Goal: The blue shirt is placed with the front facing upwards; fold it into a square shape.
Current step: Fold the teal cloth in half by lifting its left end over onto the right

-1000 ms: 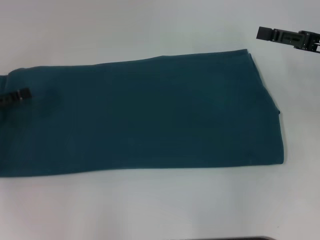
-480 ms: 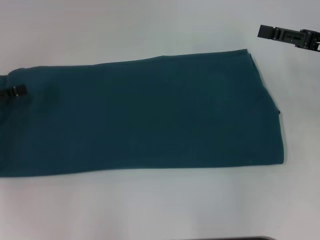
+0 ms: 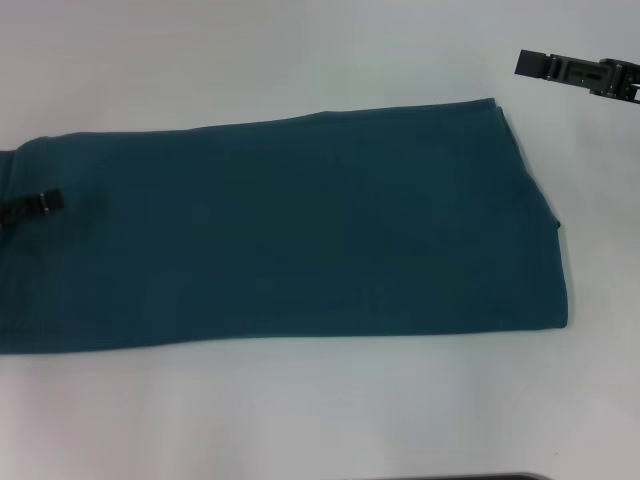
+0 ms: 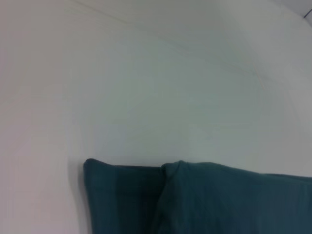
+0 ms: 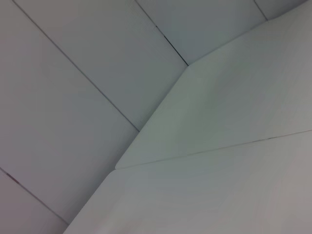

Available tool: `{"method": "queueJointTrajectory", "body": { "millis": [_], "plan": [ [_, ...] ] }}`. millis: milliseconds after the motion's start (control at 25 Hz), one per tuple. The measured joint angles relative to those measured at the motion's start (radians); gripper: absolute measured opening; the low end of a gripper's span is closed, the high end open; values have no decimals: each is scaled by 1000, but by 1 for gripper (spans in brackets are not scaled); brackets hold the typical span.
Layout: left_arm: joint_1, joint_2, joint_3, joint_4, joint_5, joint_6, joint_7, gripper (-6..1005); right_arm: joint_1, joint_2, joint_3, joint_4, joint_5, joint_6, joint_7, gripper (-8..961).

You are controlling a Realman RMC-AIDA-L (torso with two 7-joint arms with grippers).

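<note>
The blue shirt (image 3: pixel 290 230) lies flat on the white tabletop (image 3: pixel 300 410) as a long band running across the head view, its plain side up and no lettering showing; so the lengthwise folds look done, and the step in hand, as I judge it, is the crosswise fold that would shorten the band toward a square.

The left gripper (image 3: pixel 30 207) sits over the shirt's left end, low and near the cloth; only a small dark part of it shows, and whether its jaws are apart or together cannot be told, though they have no cloth between them. The left wrist view shows the shirt's end with a doubled edge against bare tabletop, and no fingers.

The right gripper (image 3: pixel 578 72) hangs well apart from the shirt, beyond its far right corner, over bare tabletop; its jaws' state cannot be told either, and its wrist view looks away at pale panels.

The next move probably calls for a firm hold on all layers at one end, then carrying that end over to meet the other, edges lined up; a loose pinch could let the under layers slip and skew the fold.
</note>
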Motion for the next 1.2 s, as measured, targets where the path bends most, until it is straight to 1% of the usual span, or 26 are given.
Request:
{"method": "queueJointTrajectory", "body": {
  "millis": [280, 480, 600, 680, 840, 920, 1200],
  "plan": [
    [-7, -2, 1, -1, 7, 2, 0, 874, -2, 0, 0, 0, 0, 0, 0, 716],
    [-14, -2, -14, -54, -10, 48, -5, 875, -2, 0, 0, 0, 0, 0, -2, 716],
    [-22, 0, -14, -86, -22, 49, -16, 875, -2, 0, 0, 0, 0, 0, -2, 716],
    [-36, 7, -13, -96, -20, 38, -36, 875, -2, 0, 0, 0, 0, 0, -2, 716],
    [-62, 29, -5, -84, -10, 5, -85, 875, -2, 0, 0, -2, 0, -2, 1, 716],
    [-67, 32, -4, -82, -3, -5, -97, 875, -3, 0, 0, -8, 0, -3, 2, 716],
    [-133, 46, -2, -25, 109, -92, -165, 875, -5, 0, 2, -15, 0, -9, 4, 716]
  ]
}}
